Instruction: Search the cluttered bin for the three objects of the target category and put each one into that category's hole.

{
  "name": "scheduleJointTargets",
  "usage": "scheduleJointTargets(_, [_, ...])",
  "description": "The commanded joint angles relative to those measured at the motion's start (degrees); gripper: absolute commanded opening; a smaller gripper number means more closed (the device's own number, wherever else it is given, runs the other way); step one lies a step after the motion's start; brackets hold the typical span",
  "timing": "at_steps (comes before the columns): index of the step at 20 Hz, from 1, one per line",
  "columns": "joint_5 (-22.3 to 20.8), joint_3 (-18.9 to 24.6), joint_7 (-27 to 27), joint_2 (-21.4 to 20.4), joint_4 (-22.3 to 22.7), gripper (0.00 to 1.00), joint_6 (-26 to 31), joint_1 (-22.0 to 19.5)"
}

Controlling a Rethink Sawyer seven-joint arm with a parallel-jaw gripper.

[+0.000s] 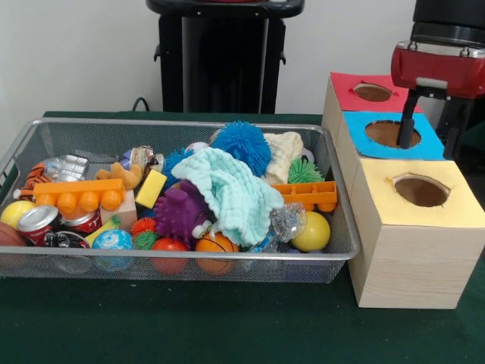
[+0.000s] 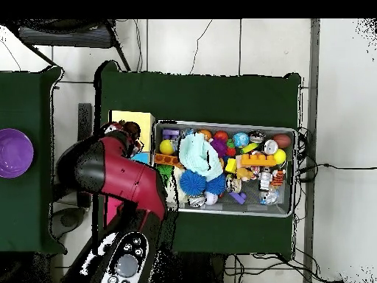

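The wire mesh bin (image 1: 45,125) lies on the green table and is full of toys; it also shows in the overhead view (image 2: 221,124). On top lie a mint cloth (image 1: 231,189), a blue spiky ball (image 1: 241,145), a purple spiky toy (image 1: 180,212), an orange block strip (image 1: 79,196) and soda cans (image 1: 38,222). Three boxes stand right of the bin, with a red top (image 1: 345,95), a blue top (image 1: 356,136) and a yellow top (image 1: 455,182), each with a round hole. My gripper (image 1: 430,144) hangs open and empty over the blue box's hole (image 1: 390,134).
A yellow ball (image 1: 312,231), an orange basketball (image 1: 214,244) and a cream cloth (image 1: 284,152) also lie in the bin. In the overhead view my arm (image 2: 110,173) covers most of the boxes; the yellow box (image 2: 132,121) shows. A purple plate (image 2: 15,152) sits on a side table.
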Motion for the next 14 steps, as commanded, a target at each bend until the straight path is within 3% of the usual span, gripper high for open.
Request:
scheduleJointTargets(1, [-3.37, 2.02, 5.17, -0.93, 2.83, 1.0, 7.72, -6.73])
scheduleJointTargets(8, [-8.87, 3.63, -1.13, -4.37, 4.11, 1.0, 6.97, -13.97])
scheduleJointTargets(14, [-13.65, 8.66, -4.94, -6.75, 5.89, 1.0, 5.26, -22.0])
